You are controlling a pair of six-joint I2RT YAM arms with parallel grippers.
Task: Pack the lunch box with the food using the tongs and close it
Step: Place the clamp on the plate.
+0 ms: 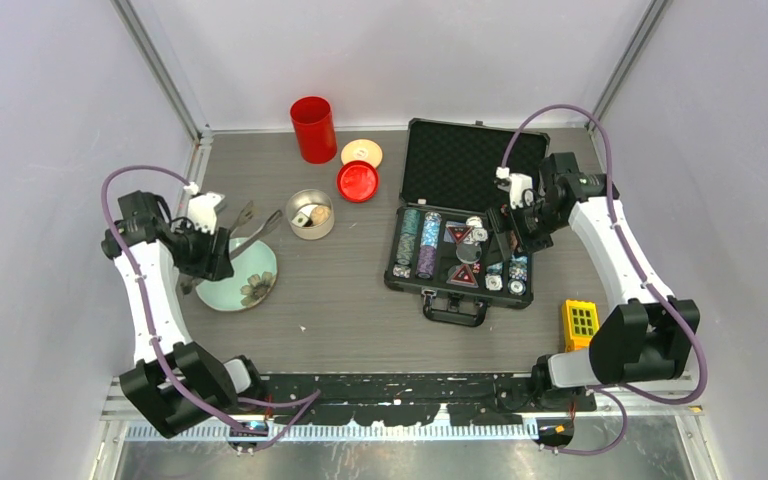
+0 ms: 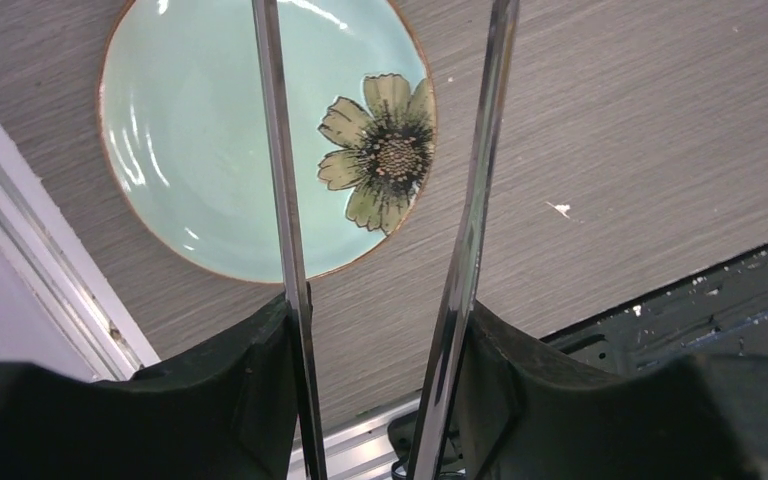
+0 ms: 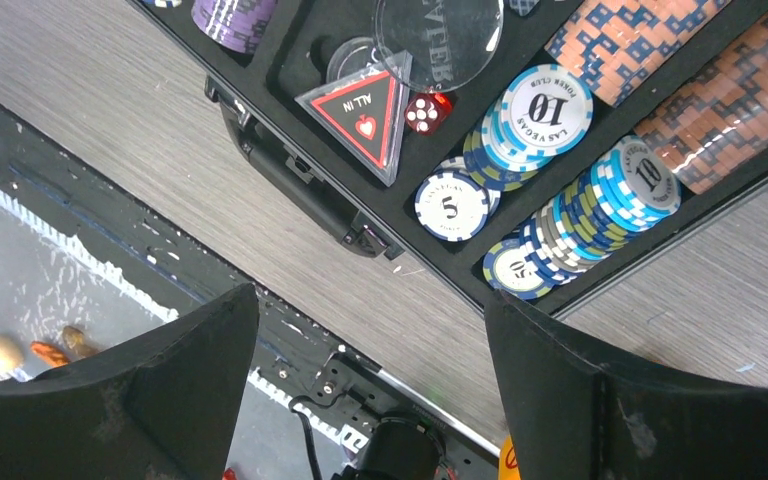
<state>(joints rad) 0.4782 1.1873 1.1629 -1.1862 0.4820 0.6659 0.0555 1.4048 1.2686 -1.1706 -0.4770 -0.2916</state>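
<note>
Two arms split the work unevenly. The right gripper (image 3: 370,330) hangs empty with its fingers spread wide over the open poker-chip case (image 1: 475,150), well apart from everything the task needs. The left gripper (image 2: 380,340) pinches the tongs (image 2: 278,180), one pad against the outside of each arm, squeezing them partway together. Directly beneath the left gripper lies a pale green flowered plate (image 2: 190,130), and the part that shows carries no food. Ahead of this gripper, close to the tong tips, stands the lunch box (image 1: 309,234), a low, round, shiny steel tin, still open. Its flat cream-tan lid (image 1: 361,152) lies farther out beyond it, beside a red lid (image 1: 358,181). Packing looks about done, so the job is probably turning to the closing. To do that well, hold the squeeze even so the tongs cannot twist between the pads, and lift their tips clear of the rim before swinging, because so light a tin would likely drag. The lid should then go on flat, centred and pressed straight down. The tongs are slim and silver, two thin mirror-bright arms. The food (image 1: 317,213) inside the tin shows as pale and tan morsels, too small to tell apart.
</note>
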